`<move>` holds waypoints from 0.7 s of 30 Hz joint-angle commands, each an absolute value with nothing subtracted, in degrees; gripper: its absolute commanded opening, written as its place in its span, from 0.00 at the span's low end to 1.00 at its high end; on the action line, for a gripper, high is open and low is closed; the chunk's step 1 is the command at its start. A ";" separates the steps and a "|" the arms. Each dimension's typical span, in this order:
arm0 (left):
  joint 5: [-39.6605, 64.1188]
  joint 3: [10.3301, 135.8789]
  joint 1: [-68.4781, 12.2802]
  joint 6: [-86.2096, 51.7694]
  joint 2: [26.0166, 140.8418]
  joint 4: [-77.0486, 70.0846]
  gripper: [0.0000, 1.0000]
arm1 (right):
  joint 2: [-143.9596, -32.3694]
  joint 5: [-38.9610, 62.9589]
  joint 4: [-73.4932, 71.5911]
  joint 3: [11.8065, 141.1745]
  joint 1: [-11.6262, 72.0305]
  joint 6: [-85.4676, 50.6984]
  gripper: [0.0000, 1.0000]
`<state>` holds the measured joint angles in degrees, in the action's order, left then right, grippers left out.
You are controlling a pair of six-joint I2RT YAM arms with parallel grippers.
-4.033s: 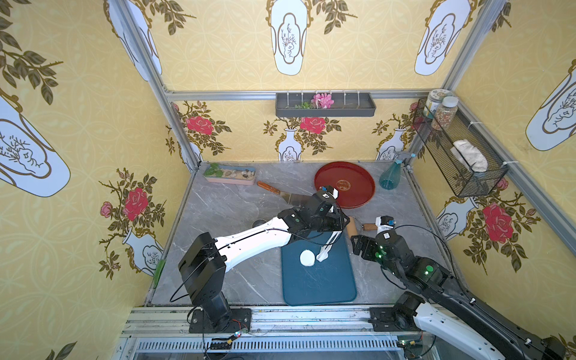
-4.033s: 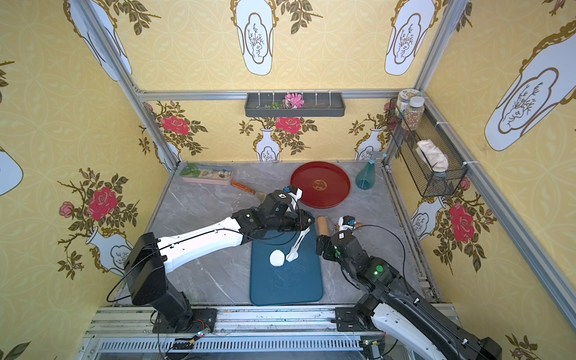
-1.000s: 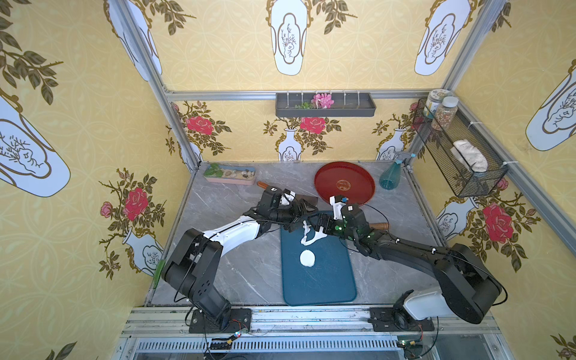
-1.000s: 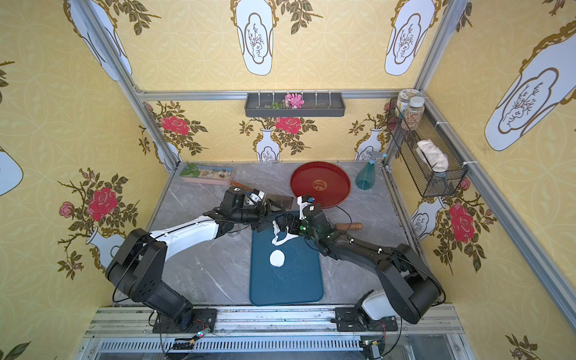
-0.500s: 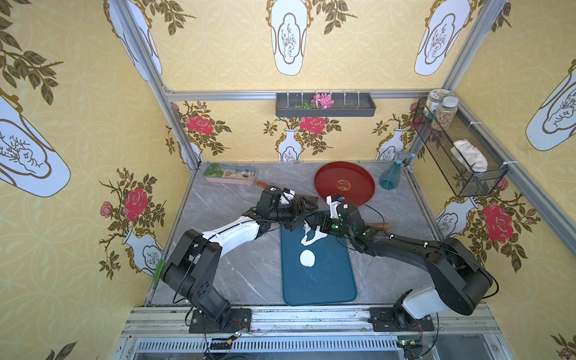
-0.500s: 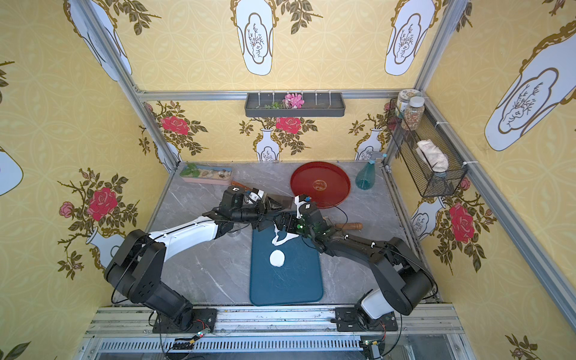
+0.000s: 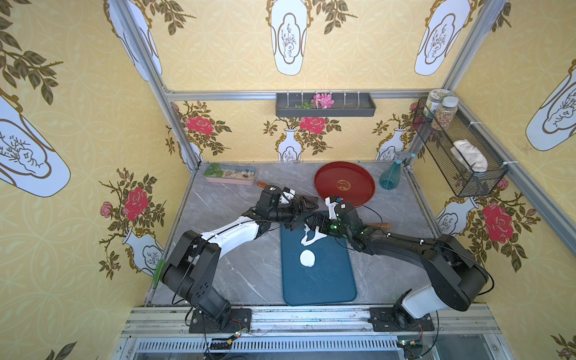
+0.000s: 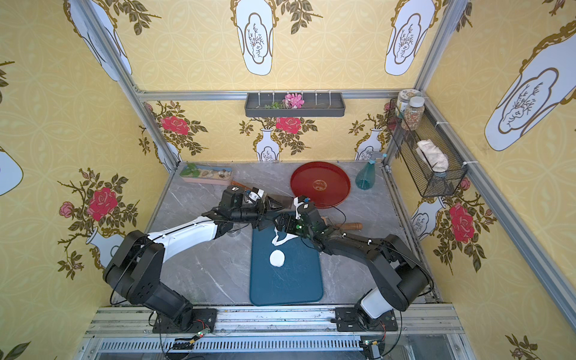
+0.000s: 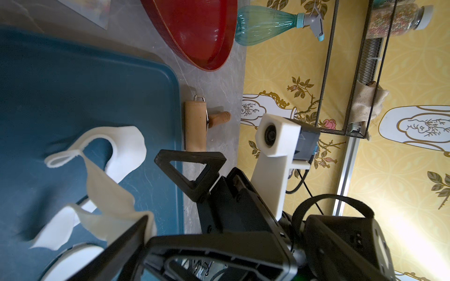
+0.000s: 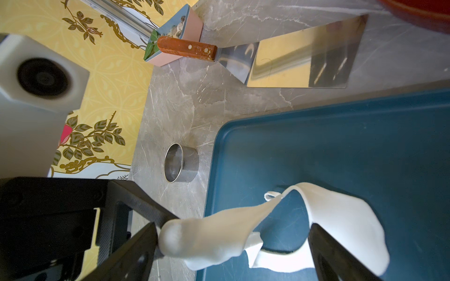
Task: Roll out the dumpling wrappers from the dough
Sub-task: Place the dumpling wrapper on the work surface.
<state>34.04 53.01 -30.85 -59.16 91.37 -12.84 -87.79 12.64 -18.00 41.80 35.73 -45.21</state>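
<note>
In both top views I lose much of the rolling pin (image 7: 378,225) behind the right arm (image 7: 399,243) and most of the spatula (image 7: 309,204) under the left arm (image 7: 230,233), while the left wrist view's edges cut off the blurred dumpling wrapper (image 9: 70,262) and the red tray (image 9: 194,31).

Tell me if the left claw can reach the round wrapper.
Probably yes. The dumpling wrapper lies uncovered on the blue board, and the open left claw hovers near its far end. Only the dough scrap and right claw crowd the way.
</note>
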 commanded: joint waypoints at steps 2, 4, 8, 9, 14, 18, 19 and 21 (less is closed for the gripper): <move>34.95 52.91 -30.90 -59.38 91.32 -14.43 1.00 | -88.09 12.71 -18.73 41.85 35.75 -45.74 0.97; 34.87 52.91 -30.86 -59.35 91.23 -14.47 1.00 | -88.08 12.51 -18.59 41.78 35.73 -45.97 0.97; 34.76 52.87 -30.85 -59.39 91.23 -14.60 1.00 | -87.97 12.03 -17.89 41.75 35.60 -46.23 0.97; 34.76 52.91 -30.85 -59.37 91.23 -14.59 1.00 | -87.89 11.89 -17.69 41.84 35.60 -46.24 0.97; 34.45 52.87 -30.85 -59.27 91.66 -14.73 1.00 | -87.37 11.65 -17.23 41.41 35.26 -46.32 0.97; 34.40 52.82 -30.85 -59.32 92.12 -14.89 1.00 | -86.76 11.67 -17.07 41.20 34.94 -46.35 0.97; 34.45 52.82 -30.85 -59.32 92.18 -15.00 1.00 | -86.62 11.56 -17.01 41.00 34.85 -46.32 0.97; 34.37 52.87 -30.80 -59.31 92.28 -15.00 1.00 | -86.45 11.69 -16.88 40.97 34.72 -46.32 0.97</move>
<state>34.22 53.01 -30.87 -59.79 91.74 -13.65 -86.91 12.14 -17.61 41.06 34.83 -46.28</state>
